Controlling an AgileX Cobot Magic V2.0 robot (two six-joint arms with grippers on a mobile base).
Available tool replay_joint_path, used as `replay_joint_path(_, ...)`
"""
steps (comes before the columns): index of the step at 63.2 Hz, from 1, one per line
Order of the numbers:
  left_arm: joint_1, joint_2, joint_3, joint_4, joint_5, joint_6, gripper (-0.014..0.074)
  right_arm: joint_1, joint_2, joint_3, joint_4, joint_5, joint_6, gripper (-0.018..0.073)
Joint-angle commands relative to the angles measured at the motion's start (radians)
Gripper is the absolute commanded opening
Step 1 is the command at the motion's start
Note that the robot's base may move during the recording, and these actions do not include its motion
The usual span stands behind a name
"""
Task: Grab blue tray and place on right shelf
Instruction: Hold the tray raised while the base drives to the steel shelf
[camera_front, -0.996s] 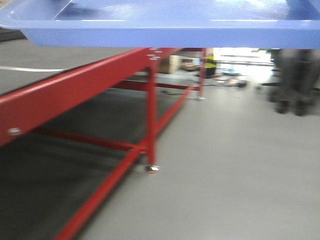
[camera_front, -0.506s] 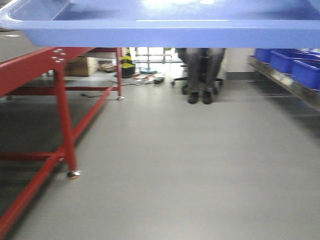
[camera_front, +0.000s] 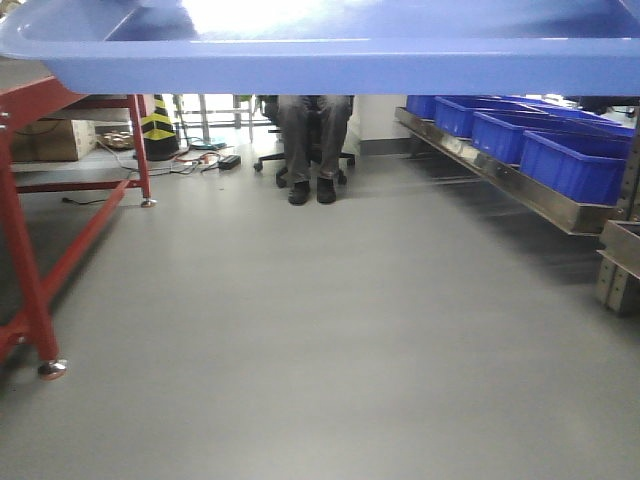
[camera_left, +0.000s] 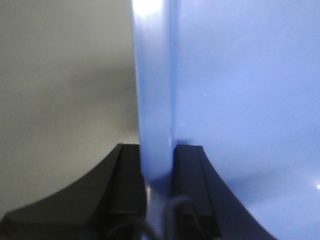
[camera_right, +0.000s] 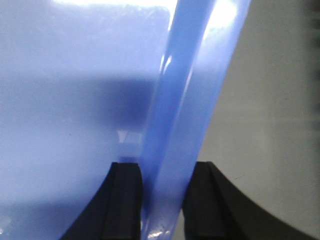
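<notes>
Holding blue tray (camera_front: 330, 65) up high, front rim spanning whole top of front view, well above floor (camera_front: 320, 350). Left jaws pinching tray's left rim, one pad inside, one outside; right jaws clamping opp. rim same way. Facing open aisle: red bench (camera_front: 25, 250) leg hugging far left edge, right shelf (camera_front: 520, 185) w/ dark-blue bins (camera_front: 570, 165) lining right edge, tray touching neither. Showing wide bare floor btwn them, w/ seated person (camera_front: 312, 140) sitting at far end.
</notes>
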Motion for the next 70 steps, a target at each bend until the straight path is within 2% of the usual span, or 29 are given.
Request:
replay_joint_path(1, -0.016, -0.044, -0.032, -0.054, 0.08, 0.028, -0.0048, 0.004, -0.032, -0.039, 0.007, -0.01, -0.031, 0.0022)
replay_joint_path(19, -0.016, -0.044, -0.032, -0.069, 0.08, 0.028, -0.0048, 0.004, -0.032, -0.039, 0.007, -0.01, -0.031, 0.0022)
replay_joint_path(40, -0.016, -0.044, -0.032, -0.142, 0.08, 0.028, -0.0048, 0.004, -0.032, -0.039, 0.007, -0.01, -0.031, 0.0022)
replay_joint_path(70, -0.016, -0.044, -0.032, -0.143, 0.08, 0.028, -0.0048, 0.004, -0.032, -0.039, 0.007, -0.01, -0.031, 0.0022)
